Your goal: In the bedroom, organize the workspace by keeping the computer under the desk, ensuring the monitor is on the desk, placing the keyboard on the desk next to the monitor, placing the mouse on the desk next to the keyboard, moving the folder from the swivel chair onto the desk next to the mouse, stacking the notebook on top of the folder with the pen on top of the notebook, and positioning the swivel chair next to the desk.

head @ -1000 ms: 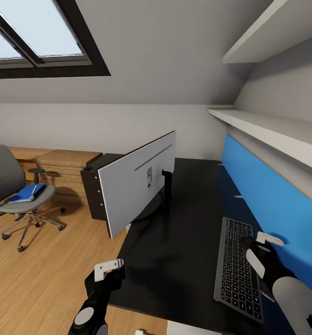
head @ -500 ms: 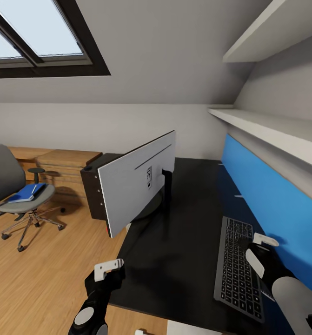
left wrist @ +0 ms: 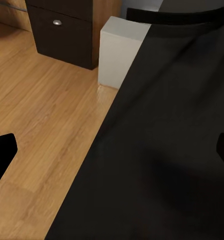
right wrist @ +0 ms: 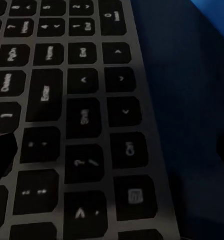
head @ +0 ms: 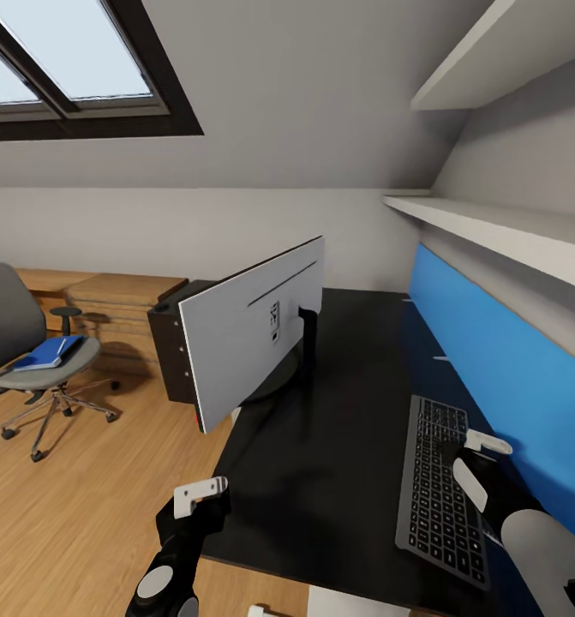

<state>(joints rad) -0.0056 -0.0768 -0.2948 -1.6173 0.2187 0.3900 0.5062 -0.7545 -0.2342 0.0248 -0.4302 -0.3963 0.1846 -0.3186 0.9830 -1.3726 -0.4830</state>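
The monitor (head: 253, 330) stands on the black desk (head: 338, 463) with its silver-grey back toward me. Along the blue back panel lies the keyboard (head: 440, 488). My right gripper (head: 480, 463) hovers open over the keyboard's right-hand keys (right wrist: 81, 120), one finger on each side of its edge. My left gripper (head: 210, 531) is open at the desk's front edge (left wrist: 99, 145), part over the floor and part over the desktop. At far left is the swivel chair (head: 17, 343), with the blue folder (head: 47, 352) on its seat. Mouse, notebook and computer are out of view.
A black drawer unit (head: 169, 360) stands behind the monitor, with a light grey block (left wrist: 119, 50) beside it at the desk's edge. An oak dresser (head: 116, 296) lines the far wall. White shelves (head: 493, 231) overhang the desk. Wood floor (head: 90, 497) lies open at left.
The head view has shifted slightly. My right gripper has edged a little lower over the keyboard. The left gripper, monitor and chair have stayed put.
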